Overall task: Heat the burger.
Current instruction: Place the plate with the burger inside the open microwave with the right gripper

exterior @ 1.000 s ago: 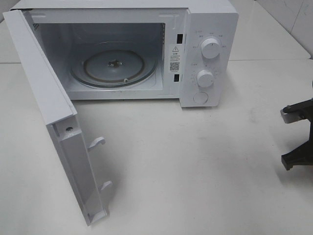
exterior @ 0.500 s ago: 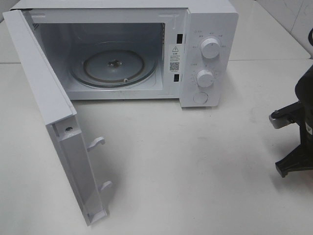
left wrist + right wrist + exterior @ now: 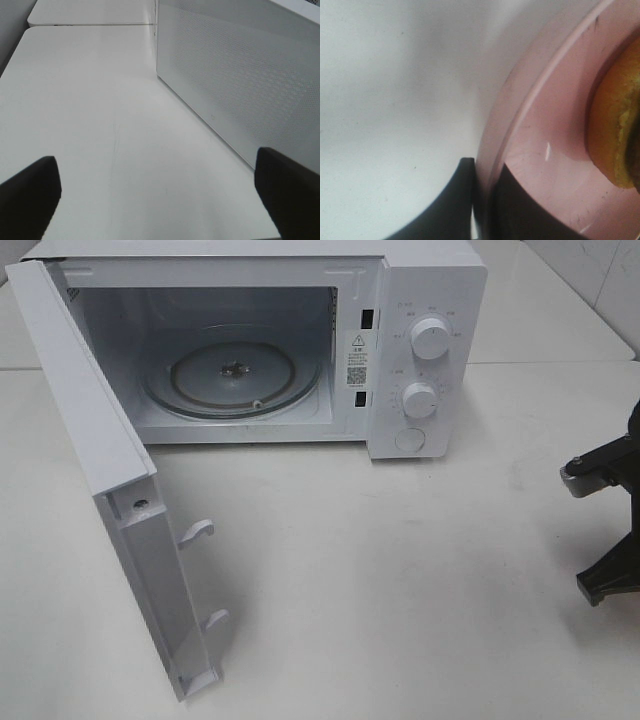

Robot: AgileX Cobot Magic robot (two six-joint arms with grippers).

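The burger (image 3: 615,125) sits on a pink plate (image 3: 545,100), off to the right where the high camera does not show it. The right end effector (image 3: 482,172) is pinched shut on the plate's rim. The left end effector (image 3: 157,187) is wide open and holds nothing. It is beside the open door (image 3: 130,540) of the microwave (image 3: 430,280).

The burger looks soft and light. A squeeze would squash the bun, and its layers could slip apart. So the hard rim of the plate is the best place to hold. The plate looks smooth, so it should be carried flat, or the burger may slide off.
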